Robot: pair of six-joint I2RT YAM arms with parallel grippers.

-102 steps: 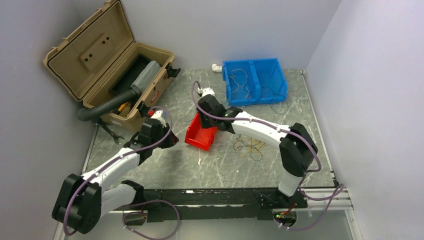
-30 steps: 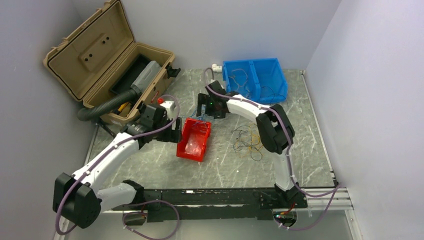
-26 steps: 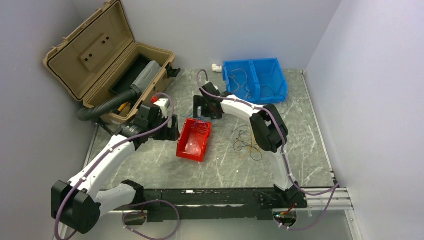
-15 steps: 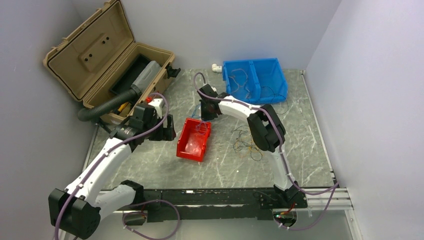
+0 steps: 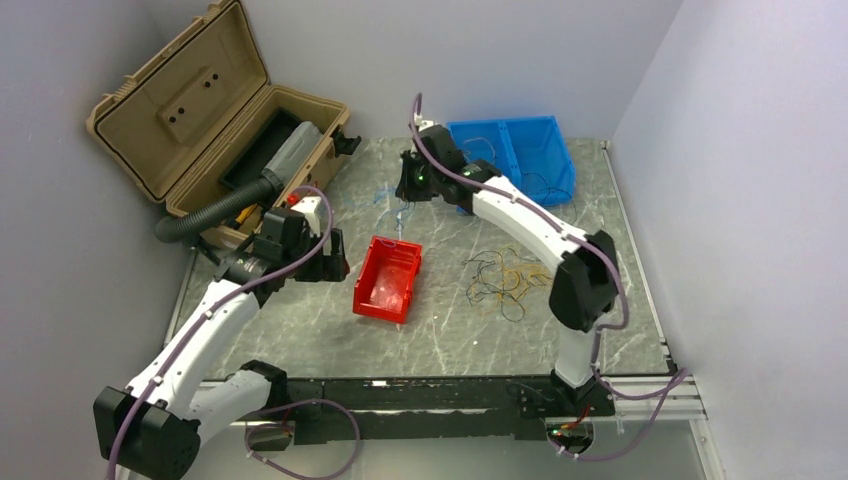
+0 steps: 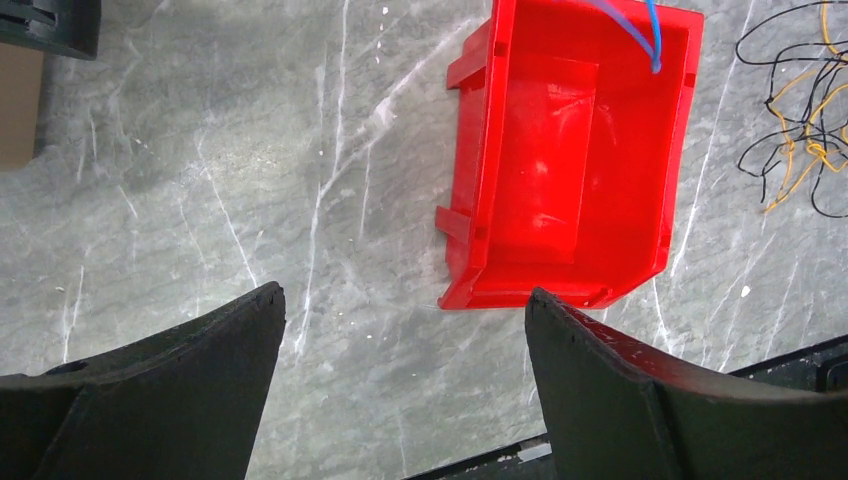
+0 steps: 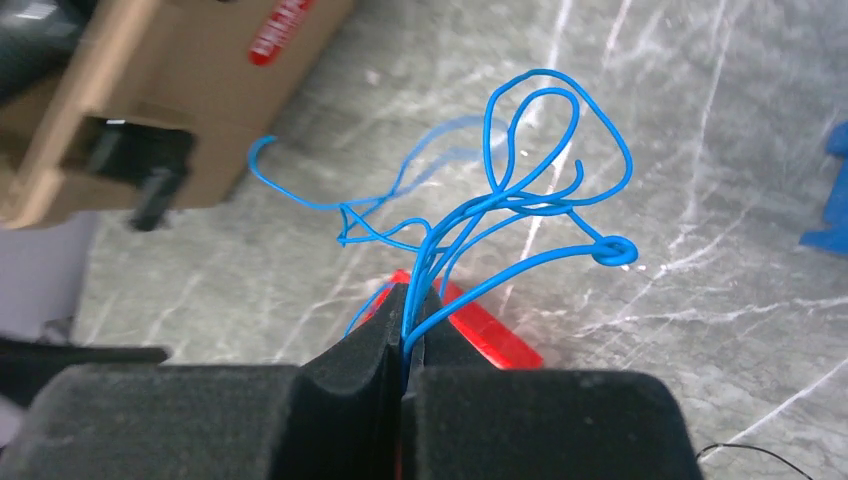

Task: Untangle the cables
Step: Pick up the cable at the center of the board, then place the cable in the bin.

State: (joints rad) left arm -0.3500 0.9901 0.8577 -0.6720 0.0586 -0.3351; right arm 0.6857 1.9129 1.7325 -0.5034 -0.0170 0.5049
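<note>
My right gripper (image 5: 407, 190) is raised over the back of the table and shut on a bunch of thin blue cables (image 7: 530, 190), which loop and curl out past its closed tips (image 7: 405, 320). One blue strand (image 6: 645, 30) still hangs down into the far end of the red bin (image 5: 385, 280). A loose tangle of black and yellow-orange cables (image 5: 500, 280) lies on the table right of that bin. My left gripper (image 5: 338, 262) hovers open just left of the red bin (image 6: 570, 160), with nothing between its fingers (image 6: 402, 300).
A blue two-compartment bin (image 5: 500, 125) at the back holds more thin wires. An open tan toolbox (image 5: 200, 110) with a black corrugated hose (image 5: 200, 215) stands at the back left, a wrench (image 5: 220, 262) beside it. Walls close in on three sides.
My right gripper shut on the blue cables in the red bin and lifted them up and toward the back. My left gripper drew away from the bin to the left.
</note>
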